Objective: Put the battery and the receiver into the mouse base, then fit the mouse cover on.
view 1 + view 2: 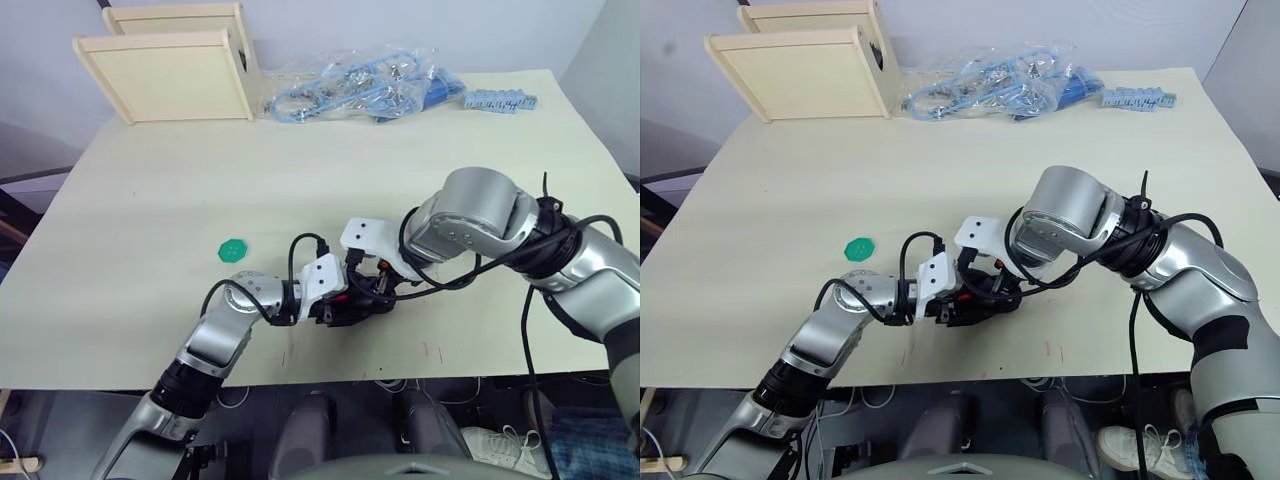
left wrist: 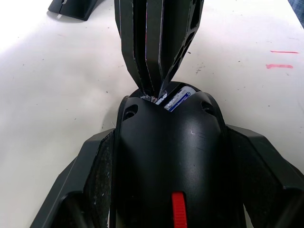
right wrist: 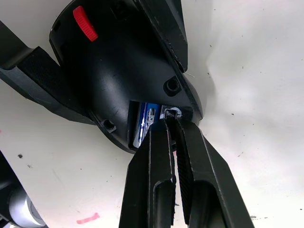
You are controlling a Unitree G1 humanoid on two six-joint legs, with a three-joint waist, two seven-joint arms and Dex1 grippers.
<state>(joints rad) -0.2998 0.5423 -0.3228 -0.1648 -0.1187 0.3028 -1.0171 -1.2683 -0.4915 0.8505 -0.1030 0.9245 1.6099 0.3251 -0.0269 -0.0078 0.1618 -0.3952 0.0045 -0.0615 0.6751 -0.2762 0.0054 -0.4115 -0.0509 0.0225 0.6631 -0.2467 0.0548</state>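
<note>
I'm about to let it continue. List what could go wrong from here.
1. The right gripper is pinched at the rim of the black oval mouse base, beside the blue-banded battery; pulling away could drag the battery out.
2. The left gripper holds the base; pushing may twist it.

Around the mouse base, low centre of frame, access is tight: my left gripper clamps its sides and my right gripper, fingers pressed together, sits at the open battery bay where the battery lies. Green disc just left of my left forearm. Wooden boxes upper left and plastic bag top centre line the far edge. Mid-table is open.
</note>
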